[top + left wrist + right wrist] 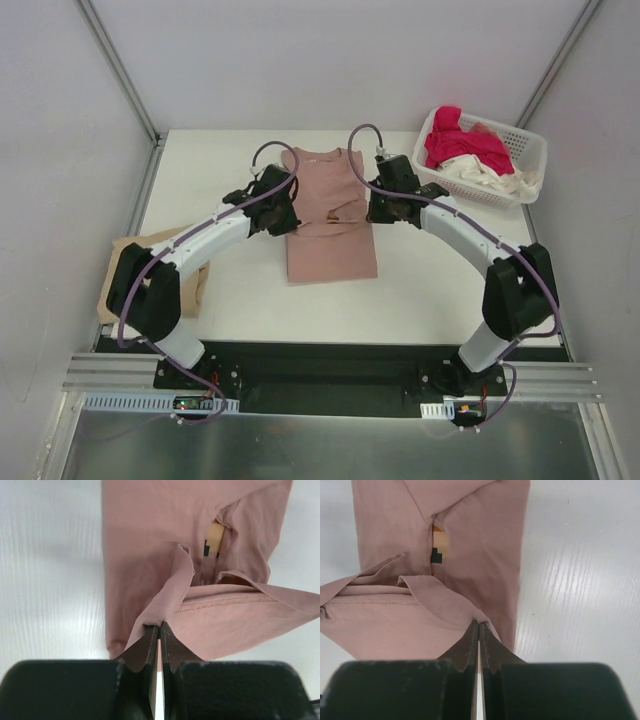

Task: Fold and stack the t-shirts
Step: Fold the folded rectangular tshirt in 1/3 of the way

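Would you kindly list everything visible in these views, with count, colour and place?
dusty pink cloth t-shirt: one, pink, table centre, partly folded.
tan cloth shirt: one, tan, near left table edge, partly behind the left arm.
magenta-red cloth shirt: one, red, in the basket.
cream cloth shirt: count unclear, cream, in the basket.
white latticed plastic basket: one, white, far right corner.
flat white table: one, white.
left gripper: black, shut on the pink t-shirt's edge.
right gripper: black, shut on its opposite edge.

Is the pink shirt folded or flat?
Partly folded: pink shirt lies narrow, sleeves tucked in; left gripper and right gripper pinch its edges.
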Controlling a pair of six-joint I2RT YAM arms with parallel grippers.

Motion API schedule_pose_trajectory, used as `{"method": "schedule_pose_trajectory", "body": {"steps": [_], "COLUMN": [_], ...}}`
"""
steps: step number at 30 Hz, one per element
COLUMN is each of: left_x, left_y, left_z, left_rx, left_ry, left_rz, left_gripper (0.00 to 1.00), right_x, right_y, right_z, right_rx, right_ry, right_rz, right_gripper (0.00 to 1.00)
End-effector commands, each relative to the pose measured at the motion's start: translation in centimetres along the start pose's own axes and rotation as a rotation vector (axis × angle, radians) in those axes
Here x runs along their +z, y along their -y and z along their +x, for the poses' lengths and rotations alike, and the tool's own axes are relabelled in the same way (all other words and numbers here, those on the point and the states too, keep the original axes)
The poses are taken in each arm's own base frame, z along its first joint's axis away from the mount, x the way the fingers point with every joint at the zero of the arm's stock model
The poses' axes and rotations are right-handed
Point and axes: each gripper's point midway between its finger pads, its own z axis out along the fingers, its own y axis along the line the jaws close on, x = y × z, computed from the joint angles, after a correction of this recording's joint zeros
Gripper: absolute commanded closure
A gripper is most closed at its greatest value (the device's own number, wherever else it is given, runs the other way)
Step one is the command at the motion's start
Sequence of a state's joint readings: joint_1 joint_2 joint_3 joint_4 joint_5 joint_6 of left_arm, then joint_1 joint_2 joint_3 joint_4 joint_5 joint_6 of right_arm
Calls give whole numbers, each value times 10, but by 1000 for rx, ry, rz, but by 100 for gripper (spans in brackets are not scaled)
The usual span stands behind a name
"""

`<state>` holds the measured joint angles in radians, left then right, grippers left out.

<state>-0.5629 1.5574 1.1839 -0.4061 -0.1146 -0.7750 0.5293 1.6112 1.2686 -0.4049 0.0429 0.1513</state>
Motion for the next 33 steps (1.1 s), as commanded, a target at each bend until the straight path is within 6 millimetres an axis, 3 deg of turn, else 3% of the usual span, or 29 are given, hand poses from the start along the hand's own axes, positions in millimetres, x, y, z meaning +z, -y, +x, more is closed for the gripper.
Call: {"method": "schedule_pose_trajectory", "body": {"steps": [1, 12, 17, 22, 23, 24, 25, 26, 27, 29, 30, 31, 32, 33], "left_x": [14, 58, 74, 82, 84, 84, 85, 84, 82, 73, 69, 59, 53, 50], "left_y": [-1, -9, -14, -17, -17, -15, -15, -15, -14, -9, -8, -3, -1, -3], "left_z": [-23, -41, -39, -39, -39, -37, -37, -36, -37, -41, -39, -43, -42, -37], "left_rx": [21, 33, 28, 35, 36, 33, 30, 28, 27, 29, 29, 26, 26, 22], "left_ry": [-17, -65, -103, -112, -114, -129, -134, -136, -137, -125, -131, -114, -113, -124], "left_rz": [-1, -34, -44, -54, -57, -41, -37, -34, -26, -4, 9, 29, 43, 46], "left_gripper": [100, 100, 100, 82, 75, 72, 67, 61, 47, 34, 18, 6, 1, 1], "right_x": [12, 60, 79, 89, 91, 91, 91, 89, 87, 76, 72, 67, 56, 53], "right_y": [-12, 6, 10, 18, 19, 20, 21, 21, 22, 20, 19, 18, 14, 14], "right_z": [-33, -41, -39, -35, -35, -36, -35, -39, -40, -43, -41, -41, -45, -35], "right_rx": [-5, 40, 69, 101, 104, 114, 118, 120, 121, 107, 103, 98, 96, 94], "right_ry": [28, -30, -66, -87, -89, -91, -100, -92, -94, -92, -96, -94, -74, -93], "right_rz": [-91, -76, -80, -57, -54, -53, -50, -51, -49, -53, -60, -68, -84, -89], "right_gripper": [99, 99, 97, 92, 90, 86, 72, 66, 60, 47, 39, 21, 12, 1]}}
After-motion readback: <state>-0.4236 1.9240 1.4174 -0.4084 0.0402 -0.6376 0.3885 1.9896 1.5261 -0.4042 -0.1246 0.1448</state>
